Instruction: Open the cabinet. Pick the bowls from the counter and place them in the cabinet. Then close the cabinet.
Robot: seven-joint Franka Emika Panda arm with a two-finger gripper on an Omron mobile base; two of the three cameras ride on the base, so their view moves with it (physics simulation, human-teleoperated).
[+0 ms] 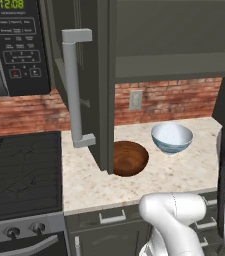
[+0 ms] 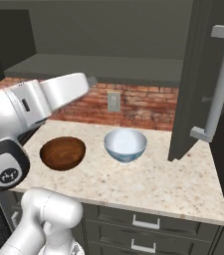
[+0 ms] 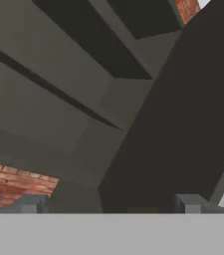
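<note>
Even, soft light is rendered throughout — no glare is seen. The cabinet interior is left dim (edges stay sharp, undistorted), and faint shadows are cast beneath the bowls.

Both bowls sit on the counter under my open cabinet: wooden bowl left, patterned bowl just right and further back. Stovetop and microwave are off left.
</note>
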